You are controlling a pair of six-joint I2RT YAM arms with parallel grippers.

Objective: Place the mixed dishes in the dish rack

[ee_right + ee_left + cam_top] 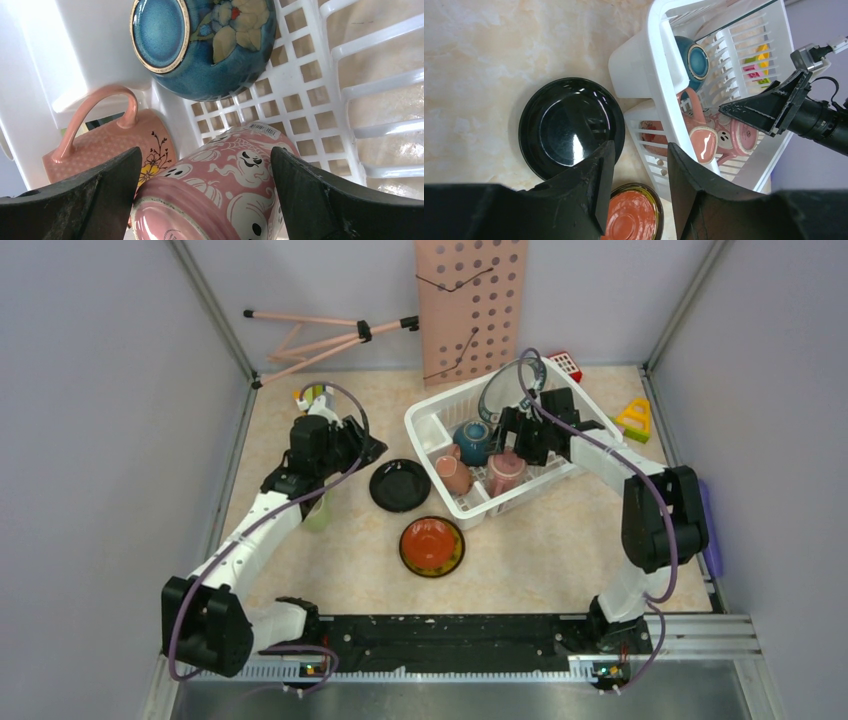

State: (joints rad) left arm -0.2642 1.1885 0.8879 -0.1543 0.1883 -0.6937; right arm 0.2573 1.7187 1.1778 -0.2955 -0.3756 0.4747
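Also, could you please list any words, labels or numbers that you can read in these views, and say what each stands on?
No text can be read in any view.
White sticker on the pink ghost-patterned ceramic mug: barcode-like print, too small to read.
Colourful toy block seen through the white plastic dish rack: pink marks, too blurred to read.
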